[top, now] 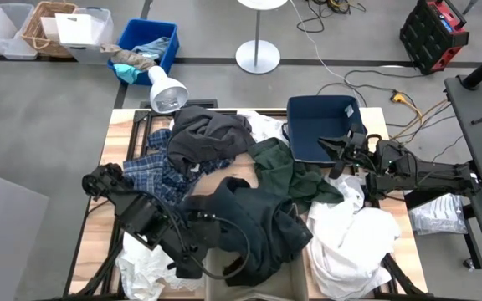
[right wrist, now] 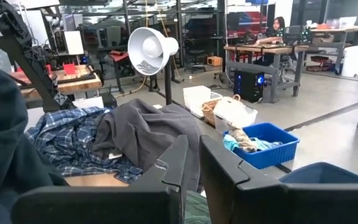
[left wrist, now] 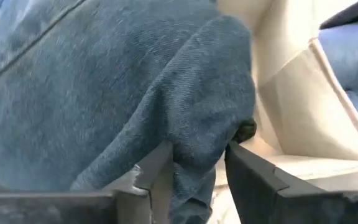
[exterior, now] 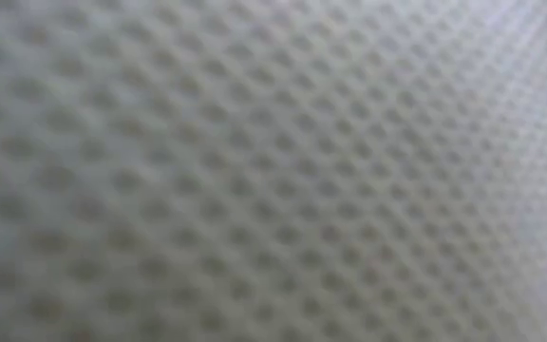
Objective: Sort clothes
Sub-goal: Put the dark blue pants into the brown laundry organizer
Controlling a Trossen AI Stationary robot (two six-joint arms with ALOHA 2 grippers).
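A black garment (top: 249,226) hangs bunched above the table's near middle. My left gripper (top: 192,261) is at its near left side and is shut on it; in the left wrist view (left wrist: 197,165) the cloth (left wrist: 135,93) fills most of the picture. My right gripper (top: 335,153) hovers shut and empty by the navy bin (top: 320,125), fingers (right wrist: 182,162) pointing toward the table's left. A charcoal grey garment (top: 207,134), a plaid shirt (top: 153,171), a dark green garment (top: 283,171) and white clothes (top: 350,238) lie on the table. White mesh cloth (exterior: 273,171) covers the low view. My left gripper pinches a rounded fold of the black garment (left wrist: 194,155) between its two fingers. Several layers are bunched in the gap, and cloth spills out on both sides of the fingers. The rest of the garment hangs over the table.
A white lamp (top: 167,92) stands at the table's far edge. A blue bin with rags (top: 147,46) and clear boxes (top: 82,33) sit on the floor beyond. More white cloth (top: 145,267) lies at the near left corner. A pale tan surface (left wrist: 303,106) shows beside the held fold.
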